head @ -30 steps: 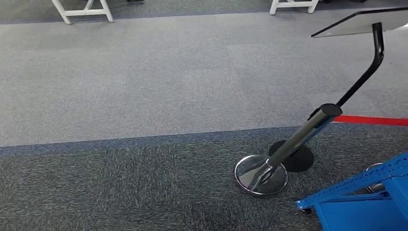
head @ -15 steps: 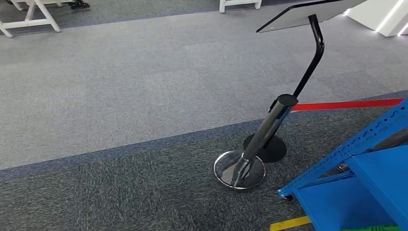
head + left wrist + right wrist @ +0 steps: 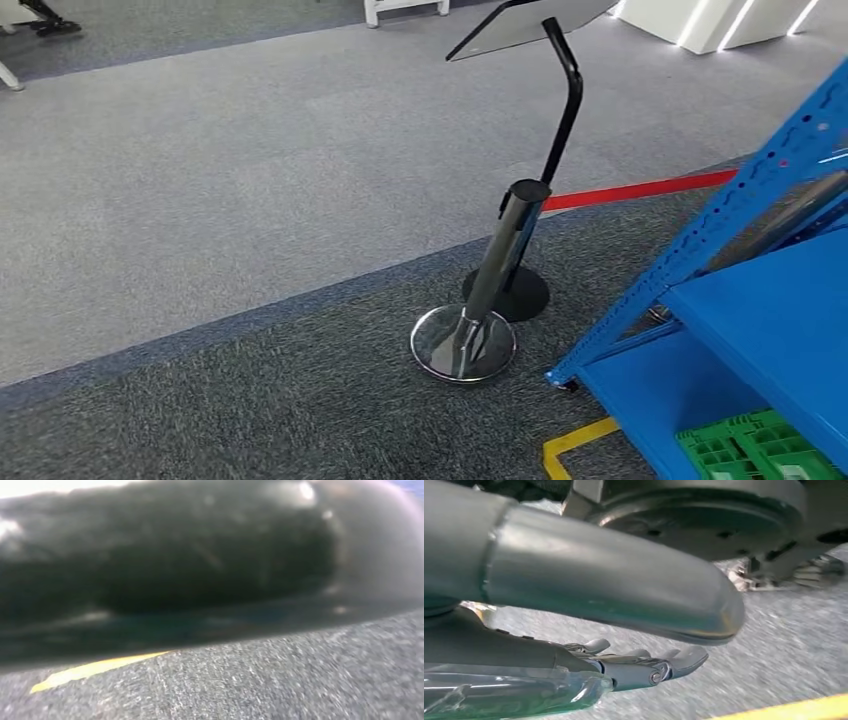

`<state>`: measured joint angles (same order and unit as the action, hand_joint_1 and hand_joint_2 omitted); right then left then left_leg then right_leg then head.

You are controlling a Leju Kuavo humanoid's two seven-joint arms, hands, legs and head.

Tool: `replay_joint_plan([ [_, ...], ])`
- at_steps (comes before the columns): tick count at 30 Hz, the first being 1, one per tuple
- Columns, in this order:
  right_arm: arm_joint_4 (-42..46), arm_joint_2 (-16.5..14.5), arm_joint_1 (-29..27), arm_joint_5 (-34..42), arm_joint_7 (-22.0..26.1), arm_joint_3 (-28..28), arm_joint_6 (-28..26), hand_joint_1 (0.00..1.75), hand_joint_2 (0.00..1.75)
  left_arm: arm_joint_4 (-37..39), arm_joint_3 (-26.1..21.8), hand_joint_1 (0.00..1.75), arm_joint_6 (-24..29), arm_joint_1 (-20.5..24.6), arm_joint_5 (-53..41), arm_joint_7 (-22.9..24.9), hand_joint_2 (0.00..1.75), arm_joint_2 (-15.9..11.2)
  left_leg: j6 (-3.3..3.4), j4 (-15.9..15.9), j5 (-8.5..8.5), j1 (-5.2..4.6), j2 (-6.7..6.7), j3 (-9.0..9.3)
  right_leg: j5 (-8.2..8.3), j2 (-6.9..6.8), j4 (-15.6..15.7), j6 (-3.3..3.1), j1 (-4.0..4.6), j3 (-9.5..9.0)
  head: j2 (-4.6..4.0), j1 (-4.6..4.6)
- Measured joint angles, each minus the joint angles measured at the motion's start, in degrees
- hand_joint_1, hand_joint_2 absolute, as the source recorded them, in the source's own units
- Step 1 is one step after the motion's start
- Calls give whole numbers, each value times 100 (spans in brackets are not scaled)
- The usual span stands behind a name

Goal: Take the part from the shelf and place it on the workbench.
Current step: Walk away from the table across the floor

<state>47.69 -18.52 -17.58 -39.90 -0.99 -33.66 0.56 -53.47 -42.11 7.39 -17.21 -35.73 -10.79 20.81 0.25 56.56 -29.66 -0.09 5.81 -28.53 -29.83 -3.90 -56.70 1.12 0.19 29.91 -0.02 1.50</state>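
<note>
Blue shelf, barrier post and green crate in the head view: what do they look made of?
Shelf: painted metal, seemingly; matte blue, with a punched upright. Barrier post: polished metal; its round base mirrors the surroundings. Green crate: probably moulded plastic, ribbed and gridded.

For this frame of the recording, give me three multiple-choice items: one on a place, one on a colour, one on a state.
1. Where does the shelf stand in the head view?
A. at the right
B. at the left
C. across the far side

2. What colour is the belt running from the chrome post?
A. yellow
B. red
C. green

3. How is the right hand?
A. gripping a part
B. fingers stretched out, holding nothing
C. pressed on the shelf

Key:
1. A: the shelf fills the right edge of the head view.
2. B: the belt is red, leaving the post toward the shelf.
3. B: the right wrist view shows the right hand with fingers extended over carpet, nothing in them.
</note>
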Motion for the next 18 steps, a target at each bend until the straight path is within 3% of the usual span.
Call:
replay_joint_plan([
  [2,-145,20,75,-226,149,-155,-55,0,0,-17,-10,0,-47,34,-130,-44,0,-3,-64,3,-21,19,52,36,31,119,24,-63,-5,-11,0,-6],
  [4,-287,42,163,-359,258,-296,-109,0,0,-24,-30,0,-56,72,-198,-76,0,-4,-128,221,-203,40,-144,-19,79,230,70,-128,-33,-56,0,-27],
  [6,-393,65,249,-395,302,-387,-132,0,0,-25,-58,0,-57,78,-220,-87,0,-6,-169,865,-578,57,-429,-290,109,355,84,-164,-45,-70,0,-57],
  [8,-487,86,308,-400,315,-456,-136,0,0,-25,-92,0,-57,67,-222,-88,0,-7,-183,1521,-808,63,-516,-612,115,504,80,-174,-40,-70,0,-62],
  [9,-526,92,325,-401,318,-485,-137,0,0,-25,-107,0,-57,65,-223,-88,0,-7,-181,1617,-758,63,-526,-680,114,583,77,-174,-38,-78,0,-63],
  [10,-560,96,338,-403,319,-510,-138,0,0,-25,-117,0,-57,65,-225,-88,0,-8,-175,1496,-592,64,-544,-655,112,666,74,-172,-38,-89,0,-62],
  [11,-587,98,348,-409,328,-528,-142,0,0,-25,-125,0,-56,67,-232,-88,0,-10,-164,1193,-350,66,-595,-547,107,746,71,-166,-39,-101,0,-63],
  [13,-647,106,385,-440,388,-571,-187,0,0,-24,-146,0,-36,72,-284,-88,0,-15,-125,468,44,88,-887,-278,88,895,48,-134,-34,-87,0,-61],
  [15,-754,136,470,-499,515,-657,-304,0,0,-10,-183,0,34,100,-423,-93,0,-13,-78,111,119,94,-1093,-158,84,1027,21,-64,-43,-12,0,-57],
  [17,-955,188,607,-581,693,-803,-469,0,0,31,-238,0,123,165,-660,-139,0,-9,-16,47,105,85,-1008,-150,100,1125,15,17,-68,64,0,-59],
  [18,-1088,213,687,-623,787,-887,-545,0,0,61,-283,0,151,210,-794,-183,0,-8,22,20,122,88,-939,-147,72,1043,-26,48,-71,107,0,-52],
])
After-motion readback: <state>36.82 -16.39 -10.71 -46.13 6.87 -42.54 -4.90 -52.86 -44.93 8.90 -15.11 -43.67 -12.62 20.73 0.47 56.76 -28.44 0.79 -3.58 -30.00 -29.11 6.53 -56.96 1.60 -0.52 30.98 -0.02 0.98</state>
